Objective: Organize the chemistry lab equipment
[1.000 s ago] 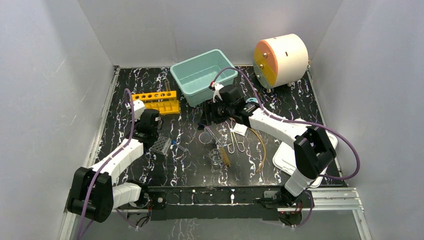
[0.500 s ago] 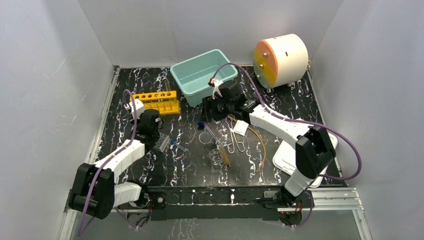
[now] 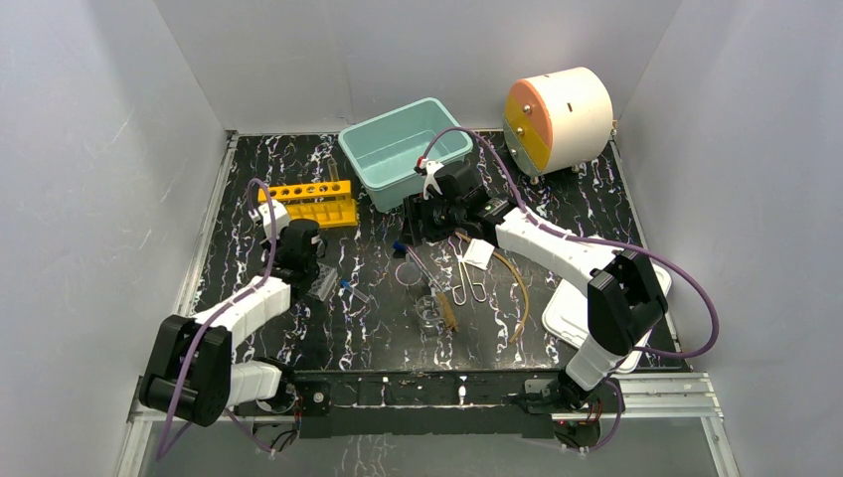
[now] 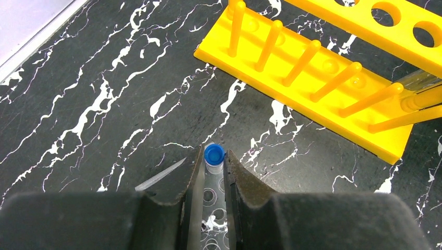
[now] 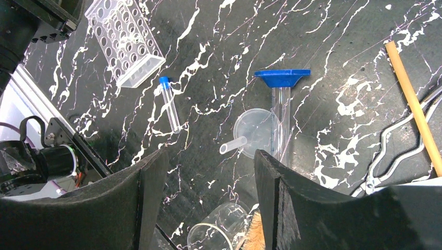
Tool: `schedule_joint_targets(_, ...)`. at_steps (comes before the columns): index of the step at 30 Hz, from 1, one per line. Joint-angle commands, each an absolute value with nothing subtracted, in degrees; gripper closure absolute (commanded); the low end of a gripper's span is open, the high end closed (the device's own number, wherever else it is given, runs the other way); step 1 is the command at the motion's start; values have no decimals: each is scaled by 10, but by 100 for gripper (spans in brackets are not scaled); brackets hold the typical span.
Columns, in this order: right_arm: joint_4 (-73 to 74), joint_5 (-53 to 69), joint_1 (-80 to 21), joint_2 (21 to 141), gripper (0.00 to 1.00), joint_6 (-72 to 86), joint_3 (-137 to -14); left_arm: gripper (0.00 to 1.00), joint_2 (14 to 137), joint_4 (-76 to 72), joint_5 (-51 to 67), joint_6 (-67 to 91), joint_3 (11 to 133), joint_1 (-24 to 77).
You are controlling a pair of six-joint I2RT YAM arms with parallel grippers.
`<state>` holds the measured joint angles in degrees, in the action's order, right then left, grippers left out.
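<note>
Near one yellow rack (image 4: 312,107), the left tool (image 4: 213,160) pinches one blue-capped tube (image 4: 213,154).

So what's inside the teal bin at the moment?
The visible floor of the teal bin shows no items. The purple cable of the right arm crosses the near right corner, but the inside there can still be seen.

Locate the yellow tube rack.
Top view: the yellow tube rack stands at the far left of the table, left of the teal bin. In the left wrist view it lies just ahead and right of the left gripper.
</note>
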<state>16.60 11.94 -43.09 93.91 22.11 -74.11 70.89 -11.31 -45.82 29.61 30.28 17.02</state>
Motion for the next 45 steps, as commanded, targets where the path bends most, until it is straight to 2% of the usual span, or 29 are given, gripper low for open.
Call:
schedule_joint_targets(1, 155, 119, -427, 943, 30, 213, -765, 83, 719, -136, -484, 300, 296, 172)
schedule_joint_targets(10, 150, 118, -426, 947, 30, 210, -769, 75, 720, -148, -478, 291, 293, 172)
schedule_joint_targets(14, 148, 118, -424, 949, 30, 209, -769, 60, 704, -137, -479, 291, 299, 172)
schedule_joint_targets(17, 145, 119, -424, 951, 30, 207, -772, 43, 679, -110, -484, 295, 318, 172)
schedule_joint_targets(21, 136, 117, -424, 941, 28, 203, -770, 32, 656, -33, -472, 289, 376, 172)
schedule_joint_targets(26, 103, 117, -425, 916, 26, 195, -753, 24, 649, 114, -458, 317, 453, 172)
schedule_joint_targets(36, 117, 37, -508, 930, 24, 180, -795, 21, 593, 333, -368, 381, 613, 171)
schedule_joint_targets(45, 180, -78, -632, 1036, 26, 156, -877, 21, 577, 457, -342, 403, 783, 171)
